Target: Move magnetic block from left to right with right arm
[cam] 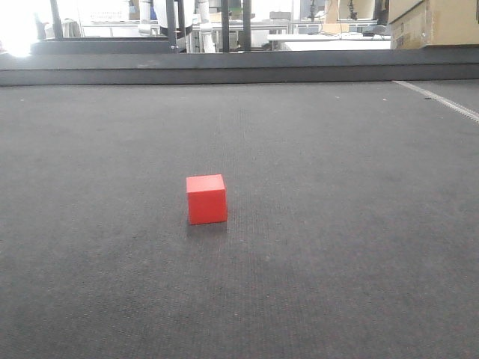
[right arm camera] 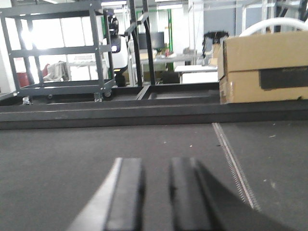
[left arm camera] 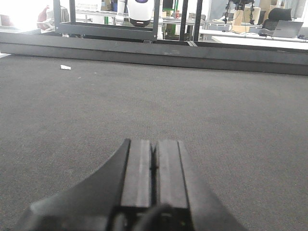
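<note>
Red block [cam: 206,199] sitting alone on dark mat [cam: 359,262]. Left gripper [left arm camera: 155,144] pressed closed, empty. Right gripper [right arm camera: 155,168] narrowly parted, holding nothing.

No writing is showing legibly in any view. The cardboard box [right arm camera: 250,57] beyond the worktop is carrying a dark strip [right arm camera: 284,79] on its side, but any print there is blurring past reading.
</note>
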